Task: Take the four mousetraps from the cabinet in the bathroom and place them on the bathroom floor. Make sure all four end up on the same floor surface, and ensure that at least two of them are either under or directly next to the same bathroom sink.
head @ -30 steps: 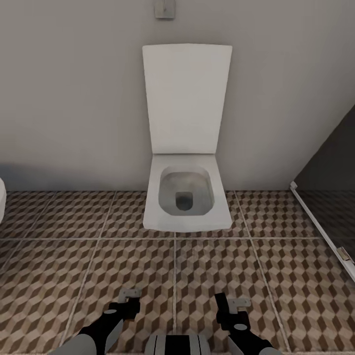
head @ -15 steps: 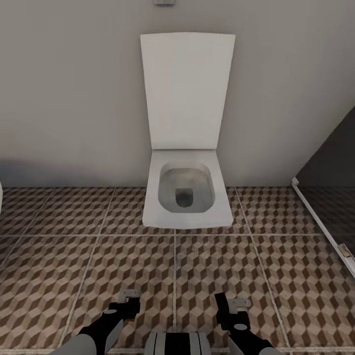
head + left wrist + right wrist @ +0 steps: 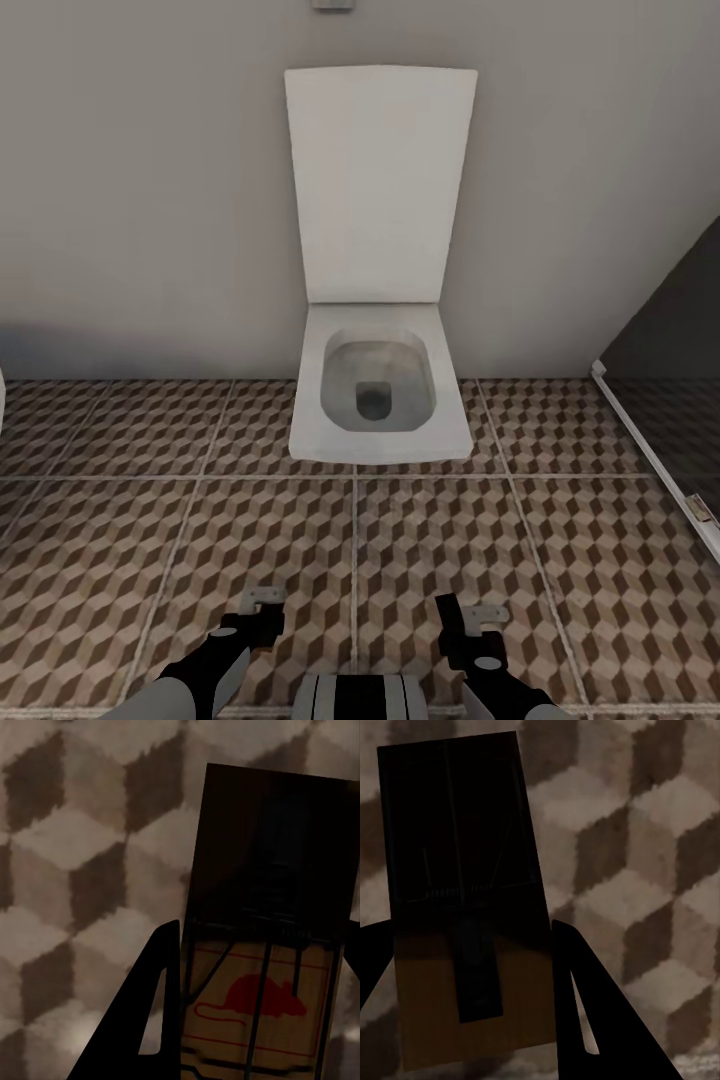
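Note:
In the head view my two grippers hang low over the cube-patterned bathroom floor (image 3: 180, 520), in front of a toilet. The left gripper (image 3: 258, 612) is shut on a mousetrap (image 3: 264, 596). In the left wrist view that mousetrap (image 3: 270, 847) shows its red mouse mark and wire between the dark fingers (image 3: 154, 1012). The right gripper (image 3: 464, 622) is shut on another mousetrap (image 3: 486, 612). In the right wrist view this tan board (image 3: 457, 840) with dark wire sits between the fingers (image 3: 585, 1012). The cabinet and the sink are out of view.
A white toilet (image 3: 380, 400) with its lid up stands against the grey wall straight ahead. A dark glass partition (image 3: 670, 330) with a white sill (image 3: 650, 460) closes the right side. A white edge (image 3: 2, 395) shows at far left. Open tiles lie on both sides of the toilet.
The head camera has moved a little nearer to the toilet since a second ago, then held still. Both grippers keep their mousetraps in the same pose.

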Robot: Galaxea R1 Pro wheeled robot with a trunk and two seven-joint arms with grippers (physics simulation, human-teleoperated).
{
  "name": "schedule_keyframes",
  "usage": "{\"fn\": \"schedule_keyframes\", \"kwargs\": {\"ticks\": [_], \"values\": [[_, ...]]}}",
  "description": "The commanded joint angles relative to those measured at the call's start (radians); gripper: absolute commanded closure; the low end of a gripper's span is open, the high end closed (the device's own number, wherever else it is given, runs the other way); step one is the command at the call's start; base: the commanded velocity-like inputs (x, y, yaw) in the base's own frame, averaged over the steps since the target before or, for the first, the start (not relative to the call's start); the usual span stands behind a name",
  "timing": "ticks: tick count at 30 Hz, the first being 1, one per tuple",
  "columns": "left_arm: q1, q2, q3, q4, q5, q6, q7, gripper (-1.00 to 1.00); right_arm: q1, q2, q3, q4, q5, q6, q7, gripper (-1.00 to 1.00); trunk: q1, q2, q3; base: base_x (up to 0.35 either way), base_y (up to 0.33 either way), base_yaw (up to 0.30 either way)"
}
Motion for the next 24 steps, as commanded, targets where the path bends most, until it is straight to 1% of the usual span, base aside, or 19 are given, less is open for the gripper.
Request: {"fn": "schedule_keyframes", "kwargs": {"ticks": [1, 24], "values": [[0.000, -0.001, 0.007, -0.001, -0.013, 0.001, 0.006, 1.00, -0.001, 0.000, -0.003, 0.001, 0.007, -0.002, -0.005, 1.00, 0.000, 0.000, -0.001, 0.000, 0.000, 0.000], [0.000, -0.001, 0.006, -0.001, -0.014, 0.000, 0.007, 1.00, -0.001, -0.004, -0.005, 0.001, 0.007, -0.001, -0.003, 1.00, 0.000, 0.000, -0.001, 0.000, 0.000, 0.000]]}}
